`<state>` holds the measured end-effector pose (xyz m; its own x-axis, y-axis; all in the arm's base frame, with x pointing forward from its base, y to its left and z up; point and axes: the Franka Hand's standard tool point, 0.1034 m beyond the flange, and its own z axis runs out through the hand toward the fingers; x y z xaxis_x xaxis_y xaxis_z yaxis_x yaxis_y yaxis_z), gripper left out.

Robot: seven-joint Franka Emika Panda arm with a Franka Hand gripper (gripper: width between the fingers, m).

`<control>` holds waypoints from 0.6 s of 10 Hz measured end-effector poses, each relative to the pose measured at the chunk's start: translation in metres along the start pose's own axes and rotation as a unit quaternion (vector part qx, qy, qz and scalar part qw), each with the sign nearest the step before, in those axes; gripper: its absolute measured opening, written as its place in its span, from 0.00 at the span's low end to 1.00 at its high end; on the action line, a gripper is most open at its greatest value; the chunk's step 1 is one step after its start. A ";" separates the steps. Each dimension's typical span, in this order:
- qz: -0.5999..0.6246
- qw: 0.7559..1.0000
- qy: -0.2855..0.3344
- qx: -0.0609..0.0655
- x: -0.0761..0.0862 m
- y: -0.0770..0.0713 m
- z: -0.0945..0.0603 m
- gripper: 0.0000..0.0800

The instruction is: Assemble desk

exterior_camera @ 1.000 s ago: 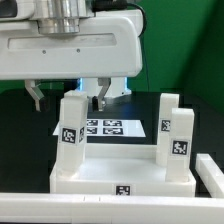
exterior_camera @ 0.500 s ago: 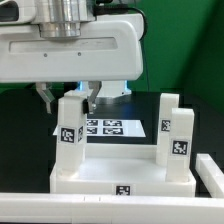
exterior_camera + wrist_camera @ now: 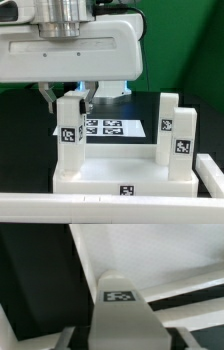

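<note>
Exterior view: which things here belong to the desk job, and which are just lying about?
Job:
- tabletop
- leg under the claw
- two standing legs
- claw, closed on that leg

Lying about:
- marker board
- white rail at the front

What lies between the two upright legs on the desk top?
Beyond the bare gap between left leg and right leg, the marker board lies behind, in the exterior view.

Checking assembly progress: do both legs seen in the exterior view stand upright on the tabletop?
Yes, the left leg and right leg both stand upright on the tabletop.
</note>
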<state>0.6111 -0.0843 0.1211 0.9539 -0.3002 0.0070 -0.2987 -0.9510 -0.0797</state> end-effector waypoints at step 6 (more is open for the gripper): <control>0.294 0.956 -0.002 0.006 -0.001 -0.002 0.001 0.36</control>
<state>0.6108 -0.0823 0.1199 0.6205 -0.7829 -0.0456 -0.7834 -0.6163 -0.0804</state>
